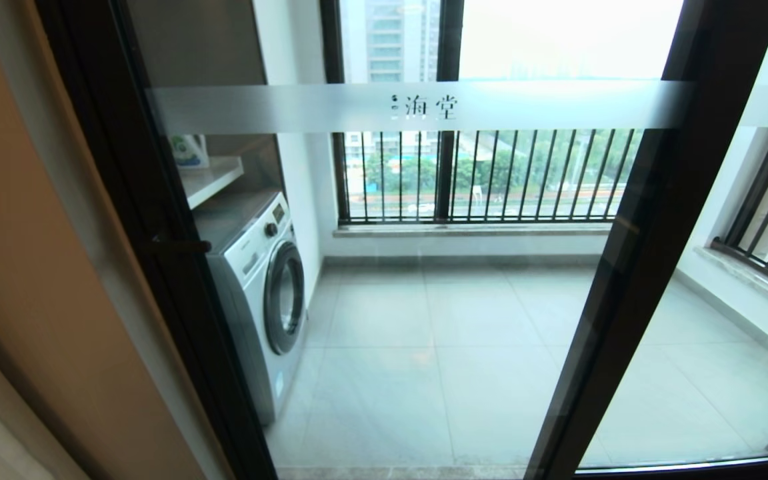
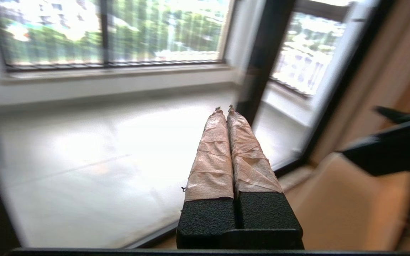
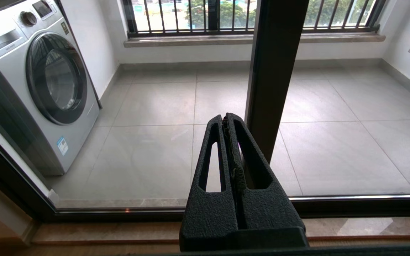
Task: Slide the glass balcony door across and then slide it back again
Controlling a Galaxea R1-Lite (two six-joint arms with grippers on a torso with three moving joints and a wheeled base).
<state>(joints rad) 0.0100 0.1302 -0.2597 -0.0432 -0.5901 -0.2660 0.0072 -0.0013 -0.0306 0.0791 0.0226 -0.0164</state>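
While neither of my arms shows in the head view, the glass balcony door (image 1: 391,280) fills most of it: clear panel in a dark frame, its left stile against the tan wall (image 1: 31,267), its right stile running diagonally down toward the floor track. A frosted band (image 1: 417,107) w/ small Chinese characters crosses the upper glass. A short dark bar handle (image 1: 181,245) sits on the left stile. Behind the glass: washing machine (image 1: 261,293) at the balcony's left wall, shelf (image 1: 207,180) above it, grey tiled floor (image 1: 437,347), black-railed outer window (image 1: 484,173) at the far side. A second glass panel (image 1: 724,333) w/ a plain frosted band lies to the right.

Left wrist view: my left gripper (image 2: 223,107) has its tape-wrapped fingers (image 2: 212,160) pressed together, nothing between them. It points at the balcony floor, near a dark vertical frame member (image 2: 262,60). View is motion-blurred; contact w/ the door cannot be told.

Right wrist view: my right gripper (image 3: 226,116) has its black fingers (image 3: 212,160) together, empty. It sits just inside the bottom track (image 3: 333,206), close beside the dark stile (image 3: 274,71). Washing machine is visible through the glass.
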